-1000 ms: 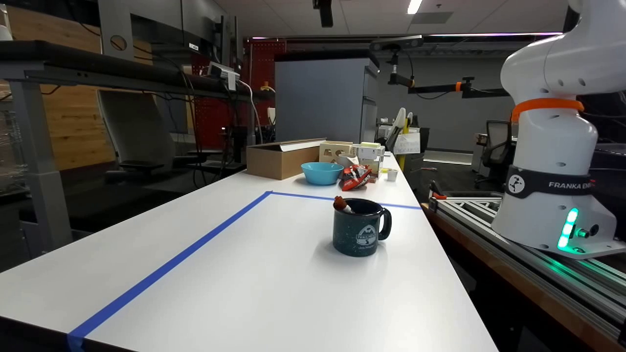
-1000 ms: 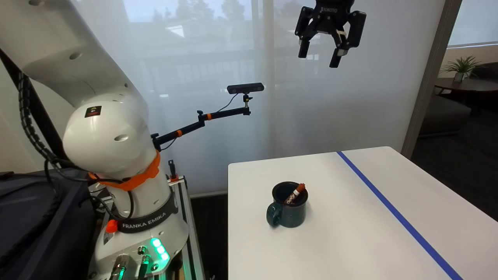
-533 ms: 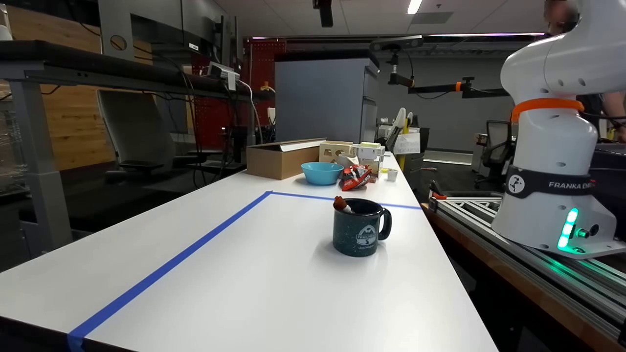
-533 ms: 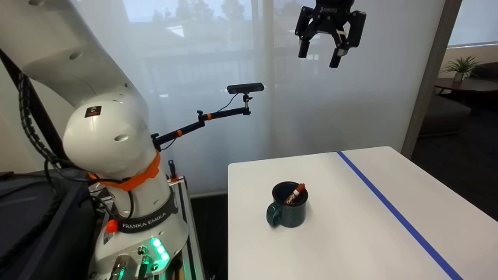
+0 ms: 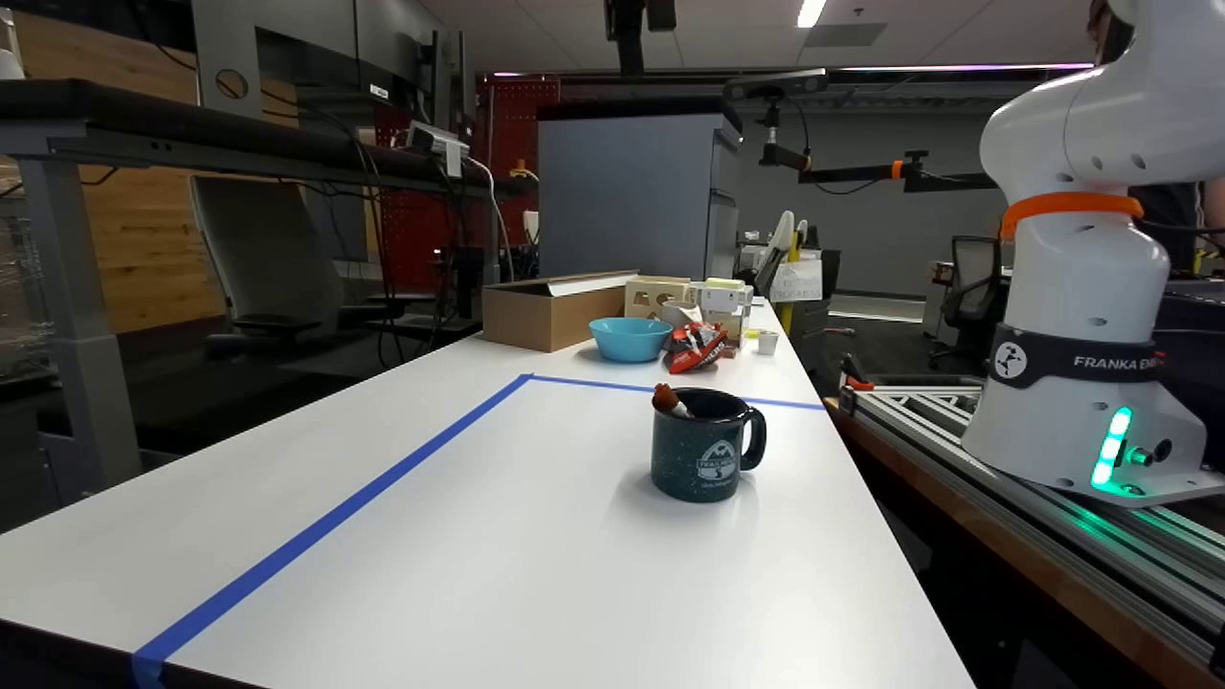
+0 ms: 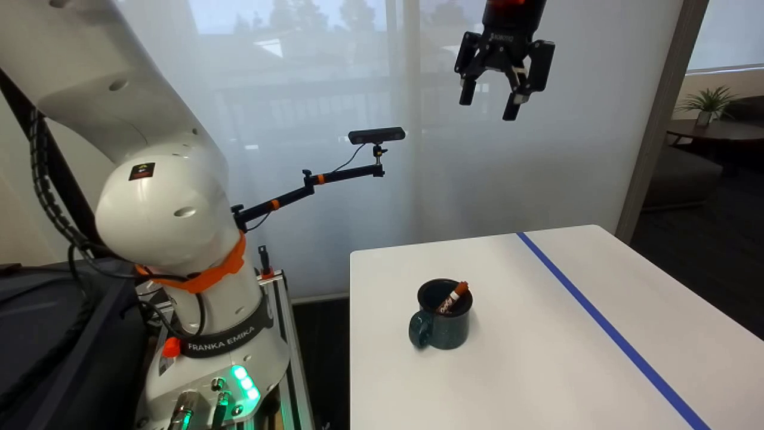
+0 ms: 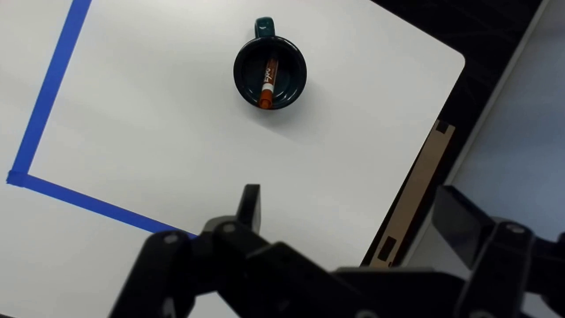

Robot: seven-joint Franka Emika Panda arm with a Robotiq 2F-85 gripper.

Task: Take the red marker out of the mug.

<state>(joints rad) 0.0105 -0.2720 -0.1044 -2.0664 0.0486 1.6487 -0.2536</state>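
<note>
While the marker (image 7: 270, 75) leans inside the mug (image 6: 450, 331), one end poking out, we see the mug upright on the worktop (image 5: 536, 536). Blue tape (image 7: 48, 92) runs nearby; our pincer (image 6: 488, 110) hangs well above, spread and unclenched. Beyond the tape sits a bowl (image 5: 630, 343).

The fingers (image 6: 467, 94) were black. Lower than them, the mug (image 5: 678, 455) was a glossy dark teal-green, freckled with pale specks, with a whitish emblem (image 5: 717, 461) on its side. The marker (image 7: 270, 77) inside it had a brownish-red barrel with white lettering, a white band and an orange-red cap. The surface (image 7: 167, 145) beneath the fingers was white, striped with bright blue tape (image 7: 48, 88). Also lower than the fingers, the bowl (image 5: 630, 343) was light blue, the packet (image 5: 691, 352) mostly red, and the cardboard box (image 5: 522, 321) tan.
</note>
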